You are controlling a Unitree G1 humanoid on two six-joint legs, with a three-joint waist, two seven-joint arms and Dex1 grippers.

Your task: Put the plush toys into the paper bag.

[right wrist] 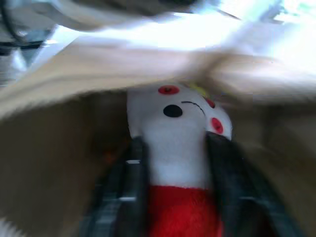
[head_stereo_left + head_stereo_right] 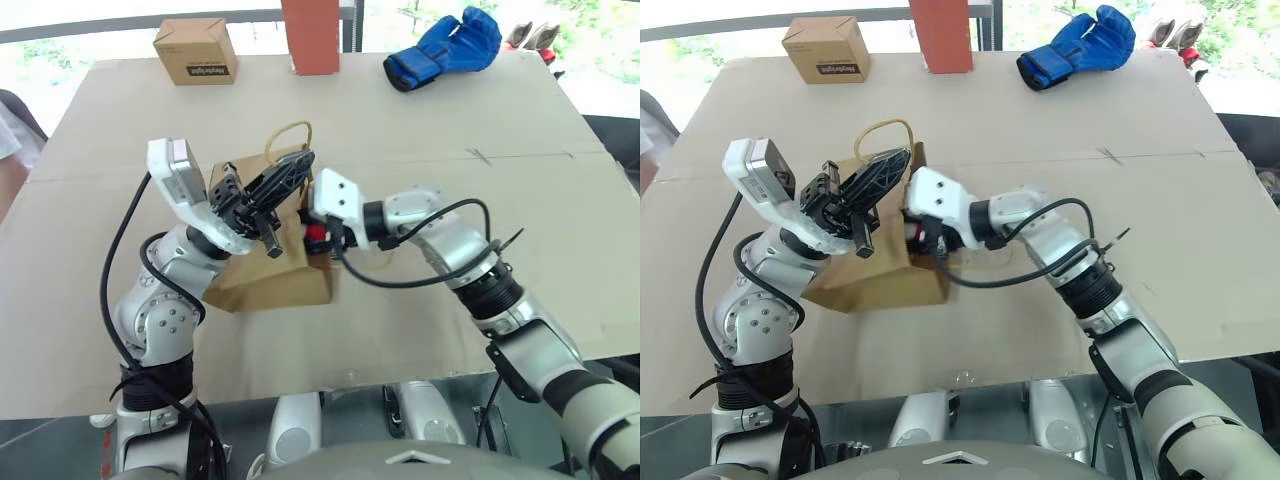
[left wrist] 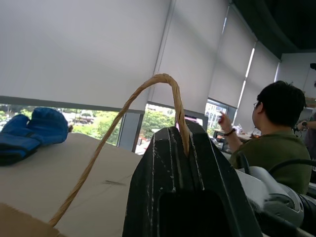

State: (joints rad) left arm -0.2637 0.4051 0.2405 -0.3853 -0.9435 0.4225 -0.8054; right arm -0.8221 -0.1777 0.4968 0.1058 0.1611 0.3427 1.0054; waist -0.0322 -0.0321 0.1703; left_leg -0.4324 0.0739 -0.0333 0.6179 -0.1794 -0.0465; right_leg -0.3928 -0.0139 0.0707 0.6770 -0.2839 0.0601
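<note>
A large tan board (image 2: 420, 300) serves as the table, with a seam across its middle. At its far edge sit a small cardboard box (image 2: 195, 50), a red upright block (image 2: 310, 35) and a blue glove (image 2: 445, 48). In the left wrist view, big windows with white blinds show behind the table, and a person in a green shirt (image 3: 276, 143) sits off to one side. The paper bag (image 2: 270, 275) lies near the middle of the board, its mouth lifted. The left gripper (image 2: 280, 185) is clamped tight on a twine handle (image 3: 143, 123), holding that loop up above the bag. The right gripper (image 2: 318, 238) points sideways into the bag's mouth; in its wrist view the white toy (image 1: 173, 143), red at the near end, lies between the two fingers (image 1: 131, 192), inside the brown paper walls. The fingers flank the toy closely, but whether they press it or have slackened I cannot tell.
</note>
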